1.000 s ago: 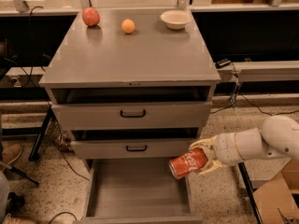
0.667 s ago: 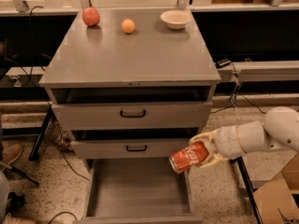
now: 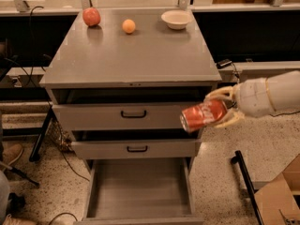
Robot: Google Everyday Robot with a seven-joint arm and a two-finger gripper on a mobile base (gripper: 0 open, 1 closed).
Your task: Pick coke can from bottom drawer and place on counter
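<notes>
Compared with a second ago, coke can (image 3: 204, 116) and gripper (image 3: 214, 110) sit higher: they were level with the middle drawer (image 3: 137, 149), and are now level with the top drawer (image 3: 133, 114), just under the counter (image 3: 136, 55) edge. Gripper comes in from the right of the counter's front right corner, its fingers (image 3: 220, 93) clamped over and under the can. Can is held lying nearly on its side, silvery end facing left and slightly down, overlapping the cabinet's right front edge as seen from the camera. It is below the counter top and touches nothing but the gripper. Bottom drawer (image 3: 138, 186), well below the counter, is pulled out and its tray shows nothing inside. Judgement: pick is done and the lift is under way, with placing not yet begun. Far end of the counter holds an apple (image 3: 91, 17), an orange (image 3: 129, 26) and a bowl (image 3: 176, 18); the near half is bare grey. Next move calls for more height until the can clears the counter edge, then a shift left and inward over that near stretch. Can needs turning upright before release, or it may roll. Risk: clipping the counter's front right corner if the arm moves inward too soon.
</notes>
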